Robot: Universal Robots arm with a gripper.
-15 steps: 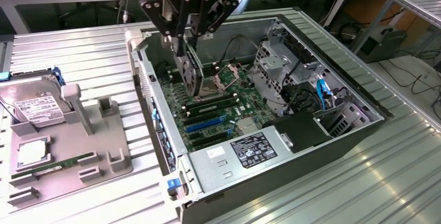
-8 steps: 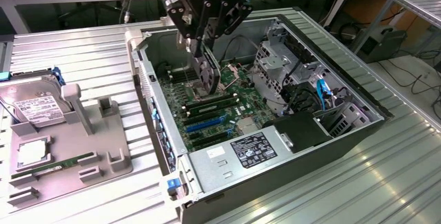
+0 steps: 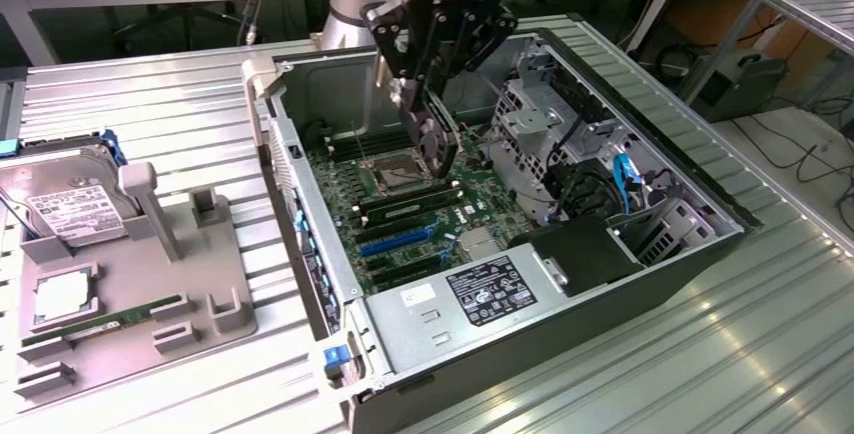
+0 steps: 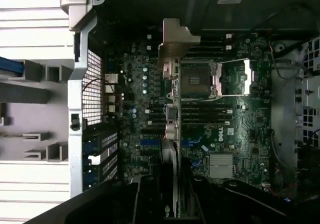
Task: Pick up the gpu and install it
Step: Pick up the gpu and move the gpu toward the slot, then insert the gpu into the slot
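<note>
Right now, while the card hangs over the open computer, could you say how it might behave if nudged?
The card is probably stiff: it hangs straight below the gripper without sagging. Seen edge-on it looks very thin, so a sideways nudge could tilt it in the grip. Its metal bracket likely makes that end heavier.

Bright room light, glare on metal table (image 3: 747, 354), dim case (image 4: 140, 9) interior

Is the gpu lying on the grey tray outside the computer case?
No, the gripper holds the gpu on edge above the motherboard inside the open case.
</note>
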